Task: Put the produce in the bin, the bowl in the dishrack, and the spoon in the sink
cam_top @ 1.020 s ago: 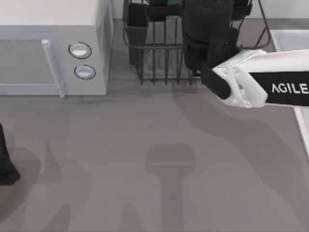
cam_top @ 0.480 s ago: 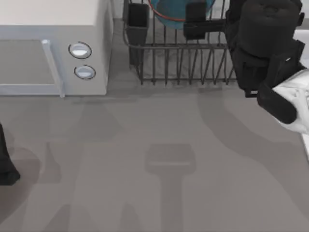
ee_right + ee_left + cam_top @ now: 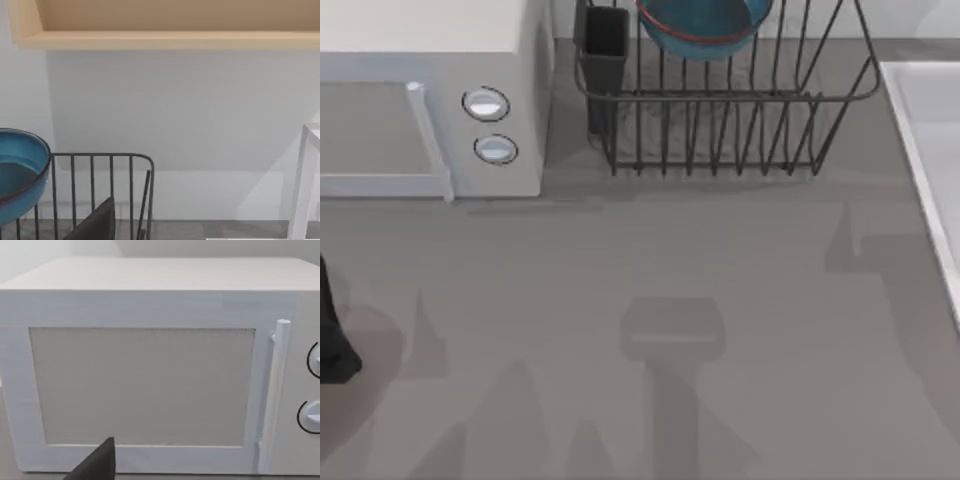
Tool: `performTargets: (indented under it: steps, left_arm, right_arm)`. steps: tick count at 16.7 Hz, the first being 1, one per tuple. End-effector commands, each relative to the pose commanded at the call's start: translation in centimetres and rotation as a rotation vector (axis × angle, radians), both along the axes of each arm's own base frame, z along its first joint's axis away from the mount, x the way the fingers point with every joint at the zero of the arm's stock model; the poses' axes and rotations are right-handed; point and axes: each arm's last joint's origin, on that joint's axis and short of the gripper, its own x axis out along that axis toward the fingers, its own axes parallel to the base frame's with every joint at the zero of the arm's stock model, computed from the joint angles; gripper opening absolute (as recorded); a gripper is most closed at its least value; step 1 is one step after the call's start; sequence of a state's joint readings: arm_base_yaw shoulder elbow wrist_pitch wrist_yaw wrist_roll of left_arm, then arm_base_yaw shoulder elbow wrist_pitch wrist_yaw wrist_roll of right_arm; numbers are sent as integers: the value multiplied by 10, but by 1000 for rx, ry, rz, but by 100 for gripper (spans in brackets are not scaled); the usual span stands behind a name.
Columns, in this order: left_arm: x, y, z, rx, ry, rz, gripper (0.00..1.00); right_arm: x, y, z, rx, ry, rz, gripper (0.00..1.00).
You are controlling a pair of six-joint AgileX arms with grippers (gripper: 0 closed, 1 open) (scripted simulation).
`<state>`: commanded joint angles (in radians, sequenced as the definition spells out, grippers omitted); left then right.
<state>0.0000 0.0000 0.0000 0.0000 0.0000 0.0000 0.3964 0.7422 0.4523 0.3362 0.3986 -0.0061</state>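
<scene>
Where the left gripper [image 3: 97,462] is concerned, a single dark tip shows in the left wrist view, and whether its jaws stand wide or narrow cannot be told. It faces the door of the white microwave [image 3: 150,365], close to it. In the top view a dark part of the left arm [image 3: 332,345] sits at the 9 o'clock edge of the surface [image 3: 620,260].

As for the right gripper [image 3: 97,222], one dark tip shows in the right wrist view; the state of its jaws cannot be told either. It looks toward the dishrack [image 3: 112,190] and the pale wall behind, with a light wooden shelf [image 3: 165,25] above.

Findings in the top view:
- The dishrack [image 3: 720,120] stands at 12 o'clock, its dark utensil cup [image 3: 607,35] at the corner nearest the microwave [image 3: 430,100].
- The bowl [image 3: 702,25] rests inside the dishrack, among the upright bars, blue with a reddish-brown rim. The right wrist view shows the bowl [image 3: 20,175] tilted.
- The microwave stands at 10 o'clock, just beside the rack, two round knobs [image 3: 486,104] on its face.
- The sink [image 3: 920,120] lies at the 3 o'clock edge, its raised light rim near the rack.
</scene>
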Motion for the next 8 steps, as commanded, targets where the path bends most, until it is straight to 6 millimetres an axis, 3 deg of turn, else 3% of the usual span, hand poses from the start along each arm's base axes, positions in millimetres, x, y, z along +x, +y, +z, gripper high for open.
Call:
performTargets:
  steps: [4, 8]
  left_arm:
    - [0, 0, 0, 0, 0, 0, 100]
    - [0, 0, 0, 0, 0, 0, 100]
  right_arm:
    - [-47, -38, -44, 4, -31, -9, 100]
    - [-62, -54, -90, -3, 10, -6, 100]
